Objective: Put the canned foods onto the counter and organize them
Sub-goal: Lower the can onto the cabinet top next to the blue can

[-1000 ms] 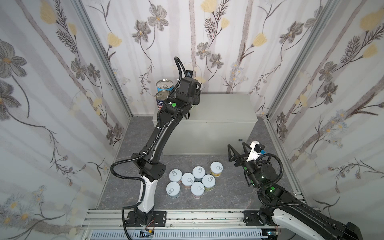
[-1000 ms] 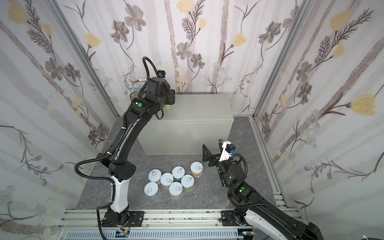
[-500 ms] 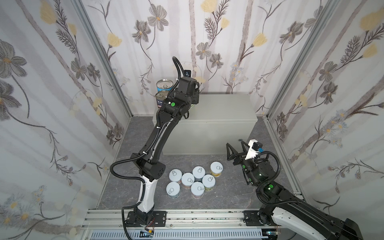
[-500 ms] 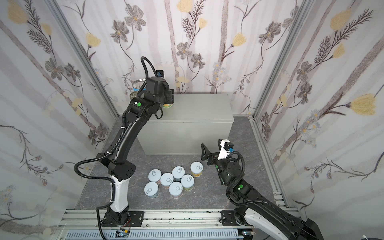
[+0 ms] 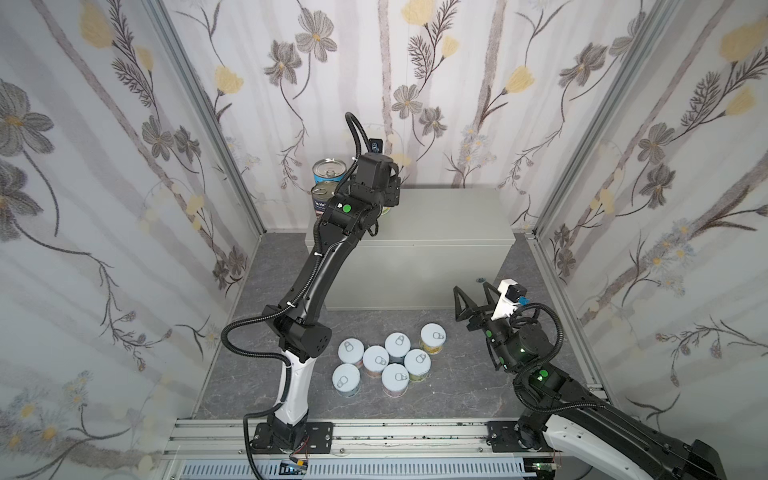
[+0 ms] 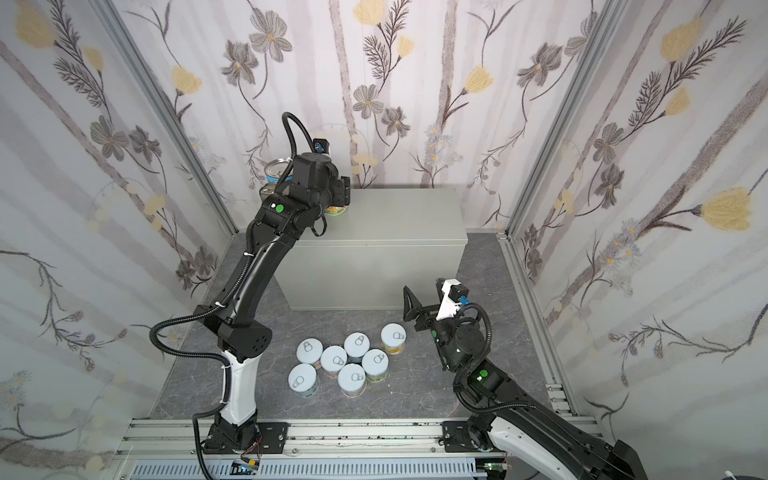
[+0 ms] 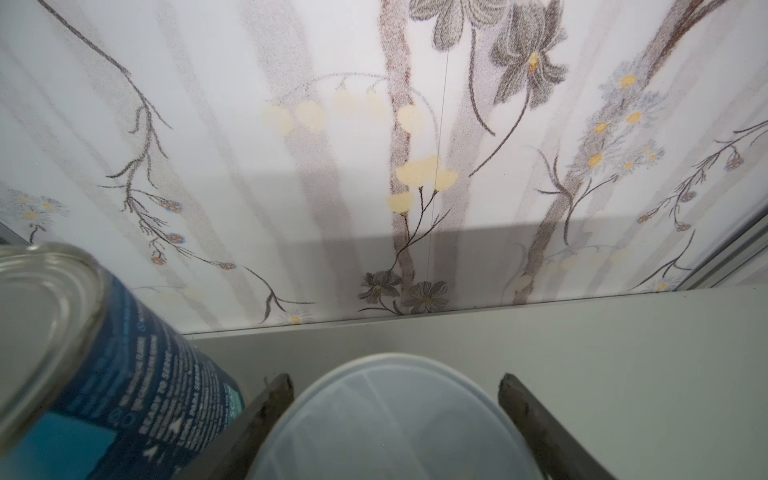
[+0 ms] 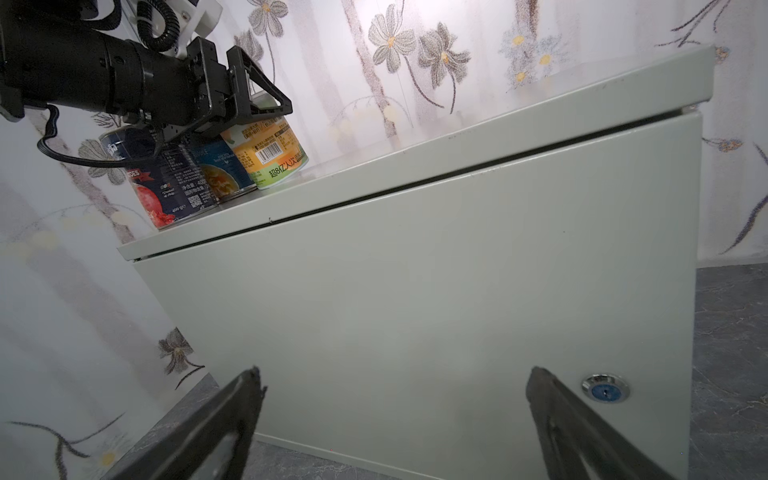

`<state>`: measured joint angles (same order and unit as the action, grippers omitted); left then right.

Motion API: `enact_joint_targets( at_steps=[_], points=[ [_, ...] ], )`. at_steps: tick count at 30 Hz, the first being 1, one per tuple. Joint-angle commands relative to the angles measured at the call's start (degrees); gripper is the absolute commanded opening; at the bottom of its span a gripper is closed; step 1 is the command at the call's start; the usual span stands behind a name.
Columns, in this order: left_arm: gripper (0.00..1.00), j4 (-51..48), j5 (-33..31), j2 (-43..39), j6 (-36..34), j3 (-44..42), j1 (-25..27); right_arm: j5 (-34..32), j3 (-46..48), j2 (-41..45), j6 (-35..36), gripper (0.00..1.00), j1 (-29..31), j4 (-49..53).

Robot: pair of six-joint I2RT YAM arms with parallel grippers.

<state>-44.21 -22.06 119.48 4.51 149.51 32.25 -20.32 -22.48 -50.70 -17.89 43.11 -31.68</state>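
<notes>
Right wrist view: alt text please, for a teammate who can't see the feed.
The left gripper straddles an orange-labelled can on top of the grey box, beside a blue can and a navy tomato can. The box's front, with its round lock, fills most of the picture. The right gripper is open and empty in the foreground.

Three walls close the cell, and all carry a pale wallpaper with grey flowers, yellow buds and brown stems. In both top views a metal corner post stands at the left of the back wall and a second post at its right. The floor is dark grey with a marble pattern. Along its front edge lies an aluminium rail, and just in front of it a white slotted strip. In the left wrist view a thin vertical seam runs down the wallpaper.
</notes>
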Motion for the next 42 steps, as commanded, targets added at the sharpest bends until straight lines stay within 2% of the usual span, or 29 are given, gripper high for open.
enact_joint_targets(
  at_steps=[1, 12, 18, 30, 37, 42],
  points=[
    [0.82, 5.07, -0.61, 0.09, -1.24, 0.69, 0.00, -0.86, 0.20, 0.41, 0.33, 1.00, 0.05, 0.57],
    [0.86, 4.92, 0.30, 0.13, -1.07, 0.69, -0.13, -1.67, 0.55, 0.47, 0.42, 1.00, 0.05, 0.23],
    [0.81, 5.05, -0.49, -0.04, -1.79, 0.69, -0.11, -2.02, 0.49, 0.14, 0.61, 1.00, -0.01, 0.06],
    [0.80, 5.78, -1.67, 0.05, -2.98, 0.68, -0.24, -1.79, 0.35, -0.06, 0.54, 1.00, -0.05, 0.11],
    [0.71, 6.72, -2.20, 0.87, -3.40, 0.66, -0.44, -1.98, 0.42, 0.20, 0.40, 1.00, -0.03, 0.35],
    [0.70, 7.12, -2.54, 1.33, -3.66, 0.69, -0.70, -2.27, 0.42, 0.25, 0.47, 1.00, -0.03, 0.48]
  ],
)
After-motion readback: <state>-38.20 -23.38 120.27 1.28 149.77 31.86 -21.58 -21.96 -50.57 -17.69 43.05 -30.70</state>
